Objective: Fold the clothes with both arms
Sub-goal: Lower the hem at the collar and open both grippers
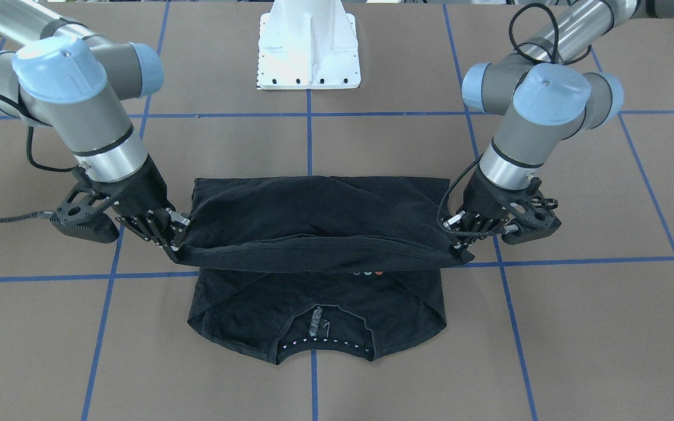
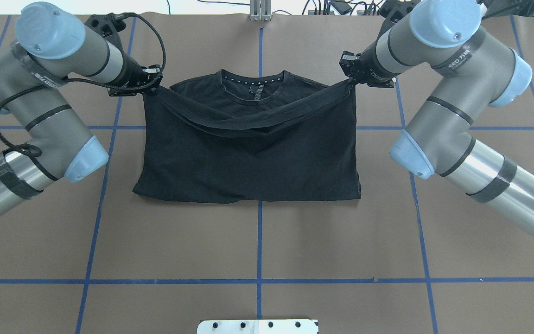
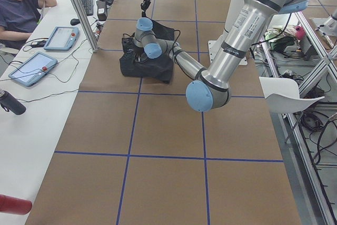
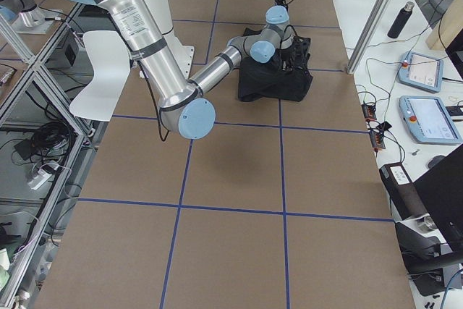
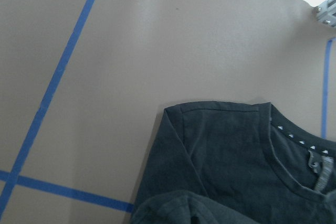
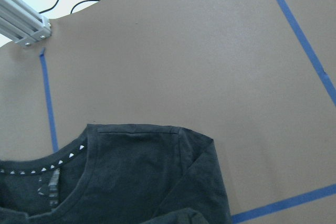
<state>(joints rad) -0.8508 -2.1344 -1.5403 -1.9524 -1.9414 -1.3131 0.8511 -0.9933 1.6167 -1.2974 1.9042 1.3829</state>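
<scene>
T-shirt (image 2: 248, 157), soft black cloth, sagging curved hem (image 2: 248, 124)

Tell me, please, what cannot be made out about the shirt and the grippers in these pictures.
- Front-facing view: the T-shirt has its chest graphic covered by the folded-over layer; only small coloured marks peek out.
- Front-facing view: the fingertips of the left gripper and right gripper are buried in cloth.
- Wrist views: no gripper fingers are in frame.
- Side views: the near arm partly blocks the shirt, too small for detail.
</scene>
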